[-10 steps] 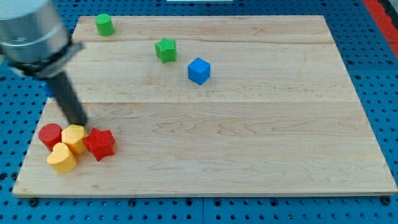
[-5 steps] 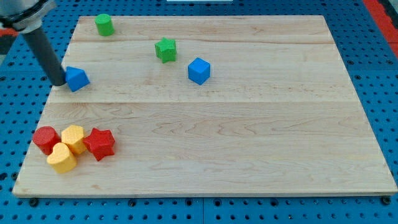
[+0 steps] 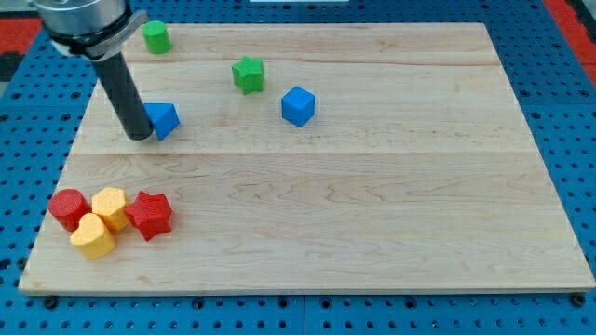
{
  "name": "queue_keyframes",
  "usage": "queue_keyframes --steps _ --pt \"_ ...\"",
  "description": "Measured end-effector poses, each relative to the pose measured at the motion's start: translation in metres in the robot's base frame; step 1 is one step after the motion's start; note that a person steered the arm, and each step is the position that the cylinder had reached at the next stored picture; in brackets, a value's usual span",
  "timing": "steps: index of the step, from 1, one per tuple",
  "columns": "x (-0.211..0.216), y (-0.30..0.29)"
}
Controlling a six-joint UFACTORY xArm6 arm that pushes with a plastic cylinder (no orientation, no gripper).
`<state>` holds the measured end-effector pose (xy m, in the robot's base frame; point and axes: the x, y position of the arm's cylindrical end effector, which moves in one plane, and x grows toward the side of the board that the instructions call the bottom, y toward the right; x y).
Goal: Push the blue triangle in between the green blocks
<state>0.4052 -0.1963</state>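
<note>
Wooden bench [image 3: 372,214] on blue pegboard. No fingers on this rod, nothing grasped. My tip [image 3: 141,136] touches the blue triangle [image 3: 163,119] from the view's left. Green cylinder [image 3: 155,37] and green star [image 3: 248,74] sit toward the view's top; their gap lies up-right of the triangle. Blue cube [image 3: 298,105] right of star.

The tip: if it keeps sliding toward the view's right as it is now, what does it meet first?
My tip sits against the left side of the blue triangle, so that comes first. Further along that line the board looks free; the blue cube lies a bit higher, probably just off the path.
</note>
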Motion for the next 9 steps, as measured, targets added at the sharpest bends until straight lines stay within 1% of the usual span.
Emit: queue_keyframes --steps 1,2,3,4,5,6,7,8,9 --pt "-0.013 0.014" --pt "0.023 0.035" --pt "0.008 0.056" --pt "-0.030 0.059" --pt "-0.050 0.061" --pt "-0.018 0.069" --pt "-0.010 0.064" --pt "-0.048 0.019" --pt "-0.002 0.039"
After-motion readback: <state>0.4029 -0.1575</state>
